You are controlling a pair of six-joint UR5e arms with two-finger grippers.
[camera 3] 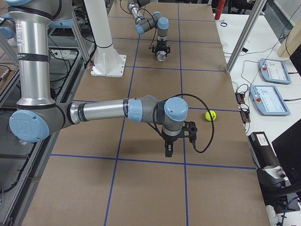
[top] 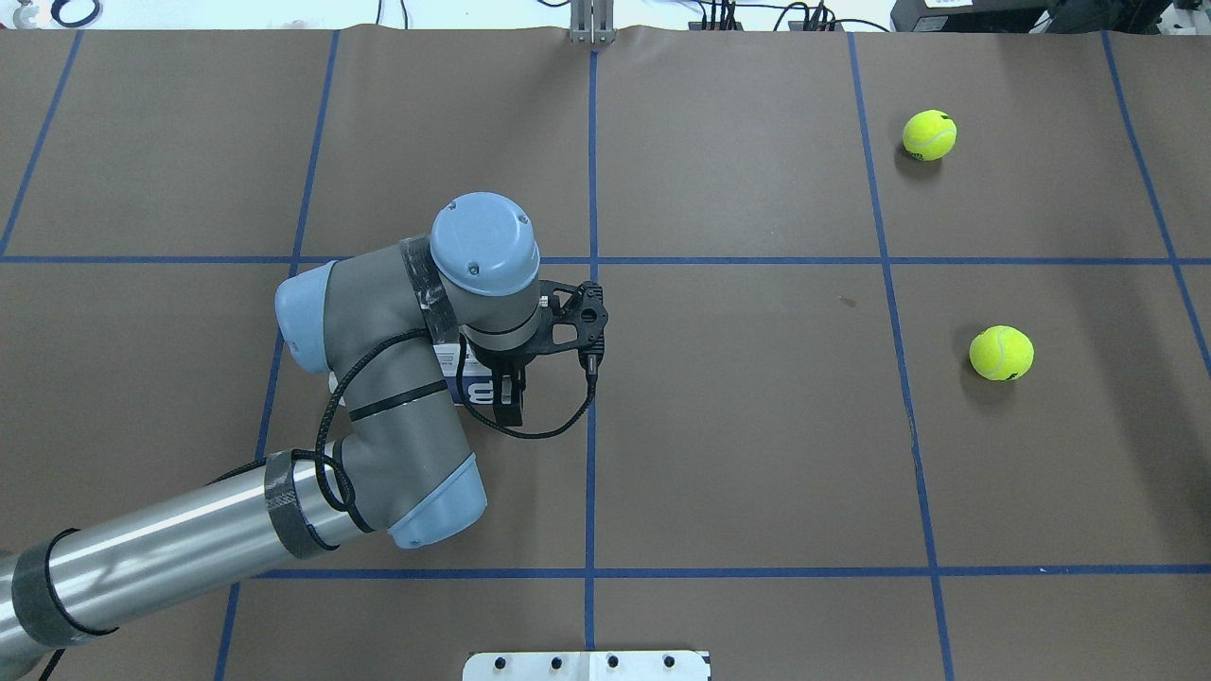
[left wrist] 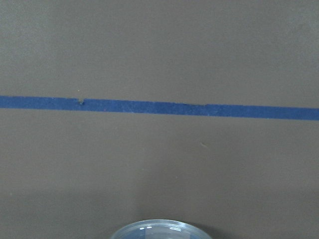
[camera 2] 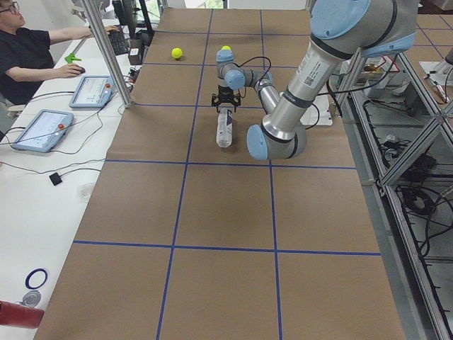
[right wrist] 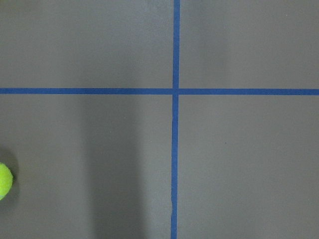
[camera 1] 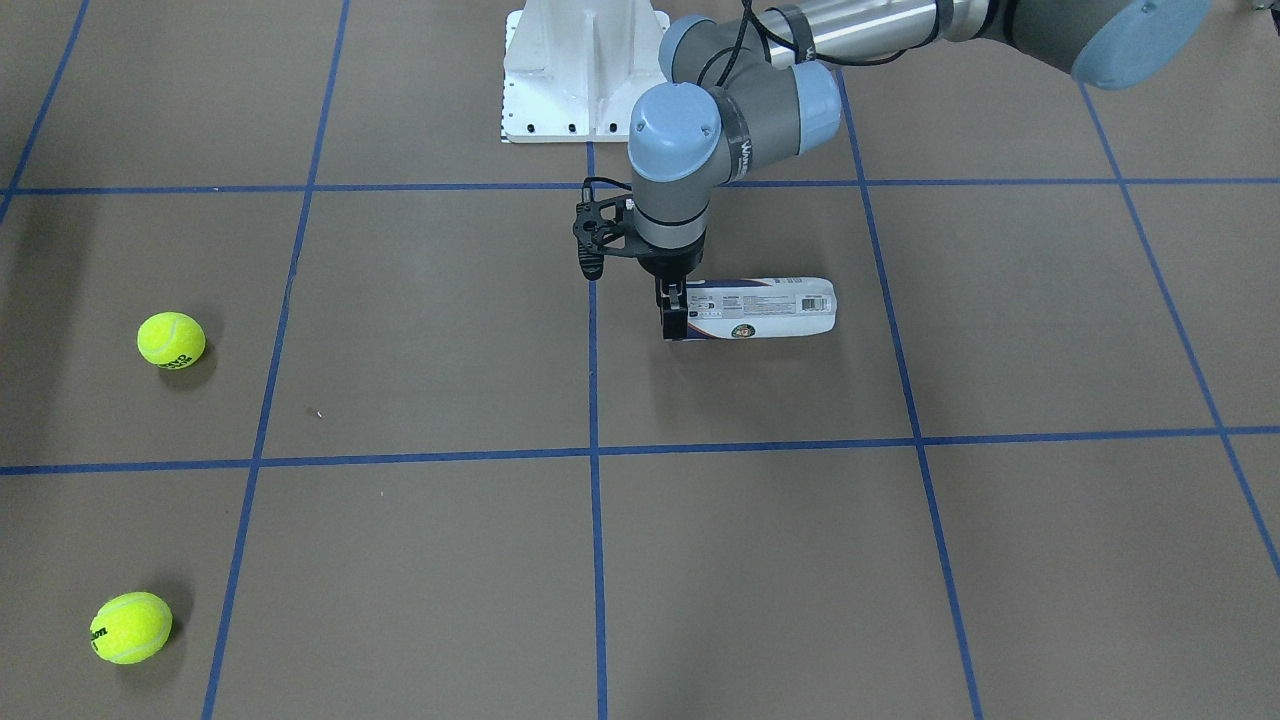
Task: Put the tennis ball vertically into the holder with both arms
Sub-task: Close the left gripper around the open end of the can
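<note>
The holder, a clear tube with a navy-and-white label, lies on its side on the brown table. My left gripper comes straight down on its open end, with a finger on each side of the tube, still open. From overhead the left arm hides most of the holder under the left gripper. The tube's rim shows at the bottom of the left wrist view. Two tennis balls lie far off. My right gripper hangs above bare table; I cannot tell whether it is open or shut.
A white pedestal base stands at the robot's side of the table. One ball shows at the left edge of the right wrist view. Blue tape lines grid the table. An operator sits at a side desk.
</note>
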